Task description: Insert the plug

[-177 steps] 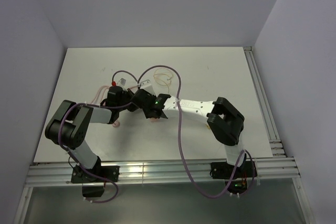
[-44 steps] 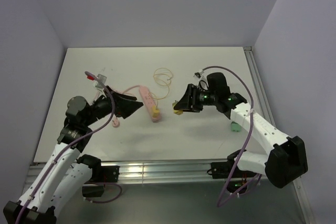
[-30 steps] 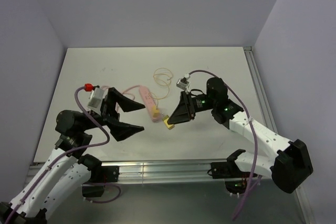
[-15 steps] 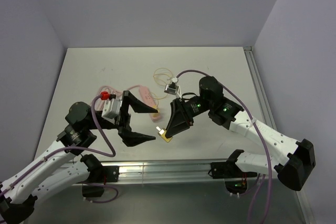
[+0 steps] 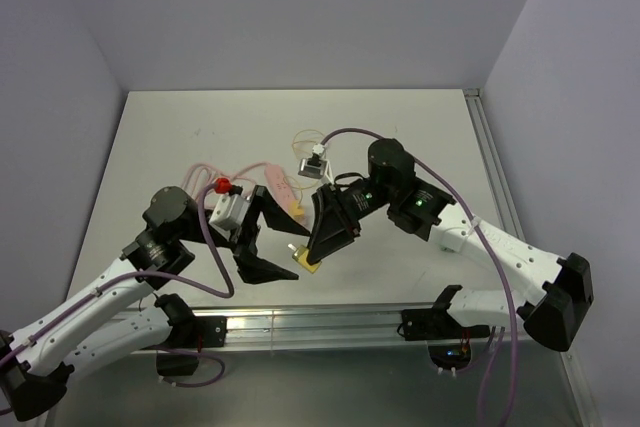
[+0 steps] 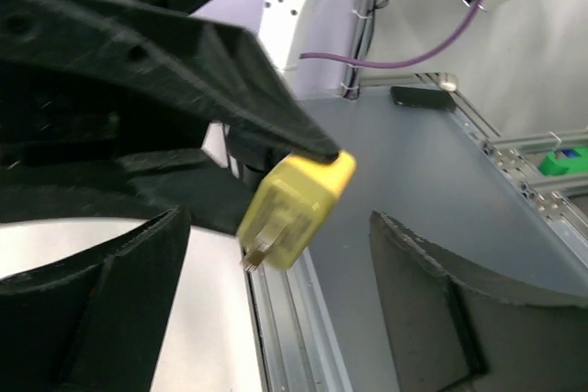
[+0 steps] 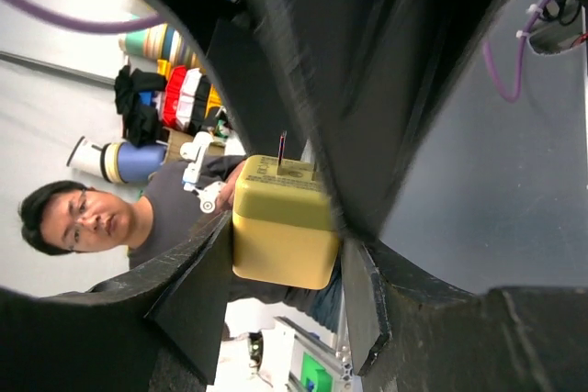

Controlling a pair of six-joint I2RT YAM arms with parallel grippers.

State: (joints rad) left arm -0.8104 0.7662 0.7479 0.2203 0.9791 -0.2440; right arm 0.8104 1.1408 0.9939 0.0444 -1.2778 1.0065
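Note:
The yellow plug (image 5: pixel 304 260) hangs above the table's near edge, and my right gripper (image 5: pixel 312 255) is shut on its body. In the right wrist view the plug (image 7: pixel 281 223) sits between my fingers (image 7: pixel 188 305) with its two prongs pointing away. My left gripper (image 5: pixel 287 245) stands open around it. In the left wrist view the plug (image 6: pixel 298 194) hangs between my left fingertips (image 6: pixel 179 227) without touching them. The pink power strip (image 5: pixel 283 190) lies on the table behind both grippers, partly hidden.
The strip's pink cord (image 5: pixel 200 171) curls at the left. A thin orange loop (image 5: pixel 308 137) lies further back. An aluminium rail (image 5: pixel 300 322) runs along the near table edge. A person (image 7: pixel 78 213) shows beyond the table in the right wrist view.
Both arms have swung up and toward the near edge. The right one has carried the plug in between the left gripper's fingers. The left jaws have opened wide.

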